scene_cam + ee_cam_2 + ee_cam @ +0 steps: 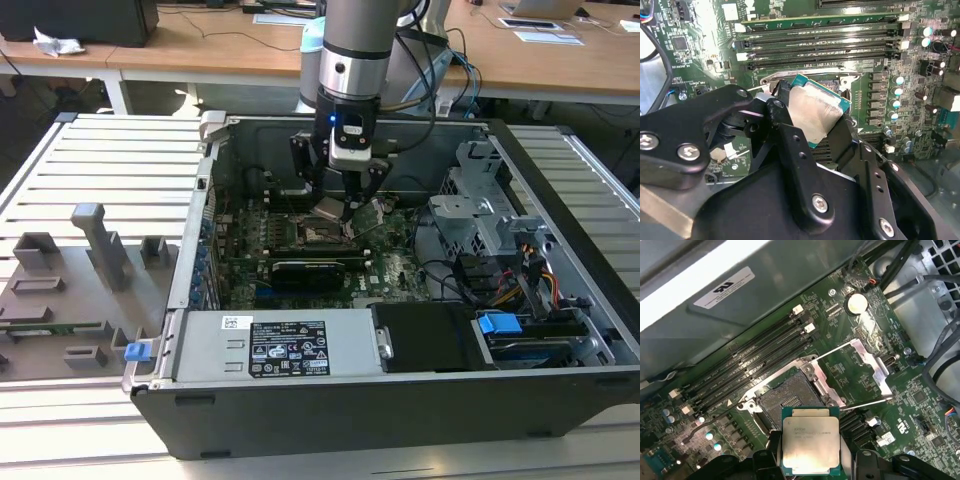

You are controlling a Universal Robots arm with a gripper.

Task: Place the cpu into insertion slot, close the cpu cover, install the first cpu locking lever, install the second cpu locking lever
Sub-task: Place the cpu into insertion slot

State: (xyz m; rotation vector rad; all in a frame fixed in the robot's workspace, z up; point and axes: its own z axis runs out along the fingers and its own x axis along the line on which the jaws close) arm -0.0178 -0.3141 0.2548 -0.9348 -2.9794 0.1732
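Gripper (335, 210) was seen shut on the cpu (811, 446), w/ the chip pinched by two opposite edges btwn the black fingers (782, 117). It was held in the air inside the computer case (350, 420), over the green motherboard (920, 405). It was close to the insertion slot (782, 402) but apart from it, i.e. not seated.

Re. progress, step 1 was judged underway and not done. The slot was seen bare, w/ its contact field exposed. The cpu cover (874, 365) was found swung open to the side of the slot, board visible through its window. The cover was therefore not closed, and neither locking lever was judged latched. Seating the chip, closing the cover and both levers were left to do.

Orientation: the dull metal top was turned up toward the wrist, underside toward the board. In the second wrist view the chip appeared tilted, one corner aimed at the slot. Its edges were not seen lined up w/ the slot's edges. No real long axis could be given, as the chip is approx. square. The memory slots (765, 347) were noted just beyond the slot.
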